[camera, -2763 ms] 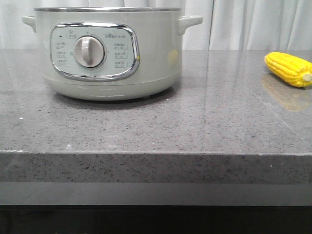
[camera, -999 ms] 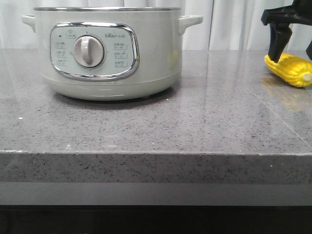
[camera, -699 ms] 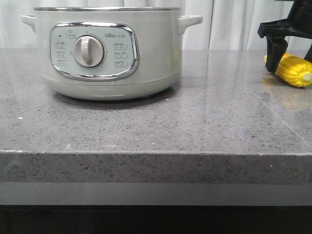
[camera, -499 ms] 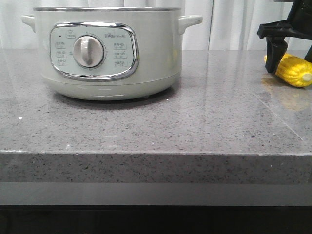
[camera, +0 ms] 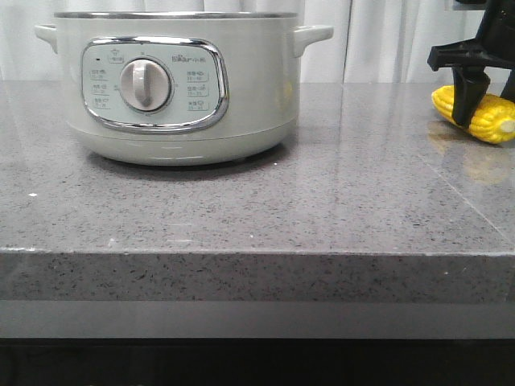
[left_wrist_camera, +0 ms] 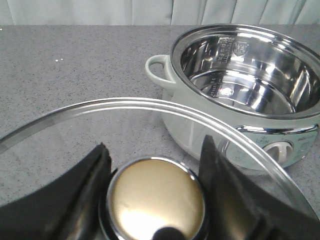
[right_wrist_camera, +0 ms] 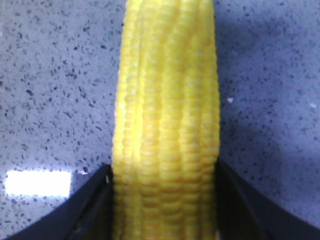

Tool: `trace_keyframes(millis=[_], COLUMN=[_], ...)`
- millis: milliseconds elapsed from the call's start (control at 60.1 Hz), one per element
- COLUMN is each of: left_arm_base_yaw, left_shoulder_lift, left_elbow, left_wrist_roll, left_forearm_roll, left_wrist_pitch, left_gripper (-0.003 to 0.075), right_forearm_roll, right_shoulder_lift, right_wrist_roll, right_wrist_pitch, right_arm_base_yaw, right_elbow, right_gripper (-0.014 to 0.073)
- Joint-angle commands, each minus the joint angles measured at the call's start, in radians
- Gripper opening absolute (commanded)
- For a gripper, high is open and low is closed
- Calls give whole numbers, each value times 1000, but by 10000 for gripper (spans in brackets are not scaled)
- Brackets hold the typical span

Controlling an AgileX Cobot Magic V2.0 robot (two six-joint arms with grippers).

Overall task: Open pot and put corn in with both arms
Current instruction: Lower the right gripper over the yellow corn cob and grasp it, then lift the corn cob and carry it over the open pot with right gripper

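While the grey table (camera: pixel 241 209) fills the low part of the front view, the pot (camera: pixel 177 88) sits farther back at the upper left, and the corn (camera: pixel 483 114) lies far off at the right edge. The right claw (camera: pixel 475 108) is down over the corn. In the right wrist view its two fingers (right_wrist_camera: pixel 90 205) press on both sides of the corn (right_wrist_camera: pixel 167 125), so it looks clamped on it. The corn seems to rest on the table, not lifted yet.

The left claw (left_wrist_camera: pixel 155 200) is clamped on the round knob (left_wrist_camera: pixel 156 197) of the glass lid (left_wrist_camera: pixel 130 107), held off to the side. Past the lid, the pot (left_wrist_camera: pixel 240 90) is open, shiny and empty.

So the opening is done. Lifting the corn and dropping it in the pot are left.
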Motion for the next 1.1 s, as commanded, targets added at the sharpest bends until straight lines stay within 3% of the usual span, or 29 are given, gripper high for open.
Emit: trace_keyframes(millis=[0,316,533,849,1082], left_arm_base_yaw=[1,1,1,1,1], left_shoulder_lift=[-2,-2,-2,-2,-2], left_elbow=[-38,-38,-38,-38,-38], left_wrist_roll=[0,0,0,0,0], left_forearm_roll=[-9,-9,-9,-9,-9], left_wrist_pitch=[-155,-167,-185,-198,-201], left_gripper=[263,263,263,263,263], right_forearm_roll=[-16,-14,40,342,389], right_shoulder_lift=[-76,-271,-417,-478,-415], right_wrist_roll=[-4,-5,-35,-224,-304], right_wrist_pitch=[6,41,21,-172,-372], right_arm_base_yaw=[0,67,172,337,492], right_elbow=[-50,-66,-66,-66,-66], right_gripper=[297,297,297,297,297])
